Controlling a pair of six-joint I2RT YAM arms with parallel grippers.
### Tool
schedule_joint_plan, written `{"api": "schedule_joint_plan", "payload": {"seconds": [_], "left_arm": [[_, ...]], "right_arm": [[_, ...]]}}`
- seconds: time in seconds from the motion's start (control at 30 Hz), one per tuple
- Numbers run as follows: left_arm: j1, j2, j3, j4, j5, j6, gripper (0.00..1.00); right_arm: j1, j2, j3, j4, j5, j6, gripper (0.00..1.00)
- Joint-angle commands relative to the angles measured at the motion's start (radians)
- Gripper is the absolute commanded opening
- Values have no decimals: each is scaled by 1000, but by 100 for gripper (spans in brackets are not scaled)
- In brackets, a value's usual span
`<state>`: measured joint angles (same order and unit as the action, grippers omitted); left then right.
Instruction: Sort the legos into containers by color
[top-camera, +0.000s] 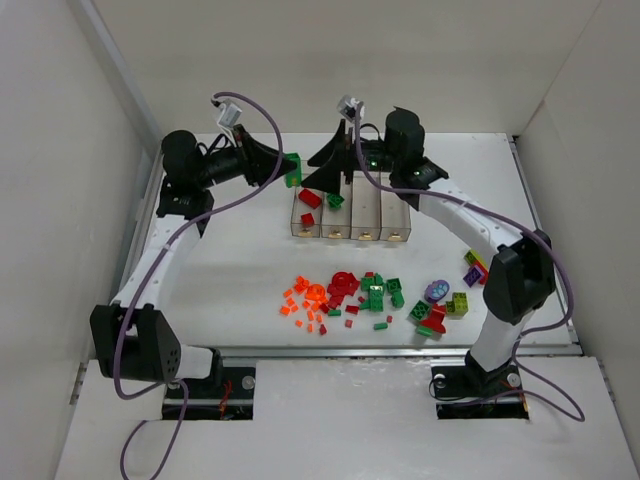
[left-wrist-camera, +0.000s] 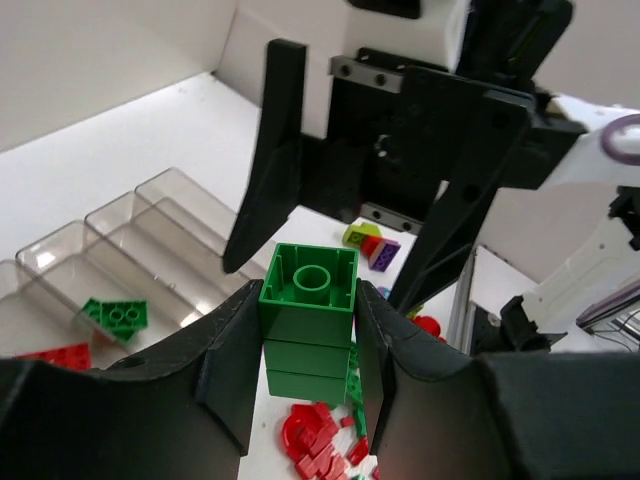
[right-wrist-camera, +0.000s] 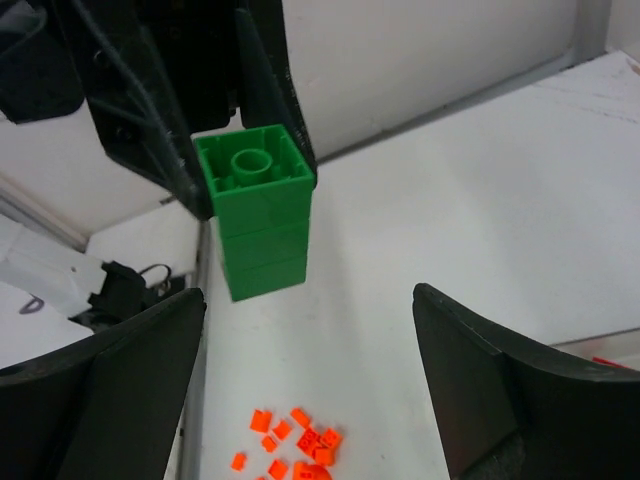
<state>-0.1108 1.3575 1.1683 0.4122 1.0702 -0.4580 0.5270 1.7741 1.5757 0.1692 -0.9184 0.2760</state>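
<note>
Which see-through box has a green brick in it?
The second box from the left, seen from above: a green brick lies inside. The leftmost box holds red bricks; the others show none.

A robotics lab test cell. A white worktop (top-camera: 240, 270) is boxed in by plain white panel walls (top-camera: 60, 150) at the back and both sides, with a metal rail (top-camera: 330, 352) along its near edge. The left arm (top-camera: 150, 268) and right arm (top-camera: 465, 218) are bolted there, trailing loose purple cables (top-camera: 243, 97). The only goods are trial props: scattered legos (top-camera: 370, 295) and 4 joined clear bins (top-camera: 350, 215).
</note>
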Motion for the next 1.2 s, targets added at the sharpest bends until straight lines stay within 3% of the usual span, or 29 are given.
{"api": "schedule_joint_plan", "payload": {"seconds": [0.0, 0.23, 0.5, 0.7, 0.73, 0.87, 1.17], "left_arm": [[-33, -72, -18, 123, -22, -79, 0], [-53, -104, -50, 123, -55, -45, 0], [-73, -104, -41, 123, -73, -33, 0], [-73, -95, -32, 145, -93, -33, 0], [-73, -95, -32, 145, -93, -33, 0], [-73, -86, -32, 145, -93, -33, 0], [-73, -9, -13, 155, -176, -19, 0]], "right_arm": [[5, 2, 8, 231, -68, 162, 90], [14, 13, -29, 420, -99, 292, 86], [53, 44, -19, 420, -119, 310, 58], [53, 44, -19, 420, -131, 310, 49], [53, 44, -19, 420, -131, 310, 44], [53, 44, -29, 420, -106, 310, 0], [-9, -45, -267, 420, -39, 282, 0]]}}
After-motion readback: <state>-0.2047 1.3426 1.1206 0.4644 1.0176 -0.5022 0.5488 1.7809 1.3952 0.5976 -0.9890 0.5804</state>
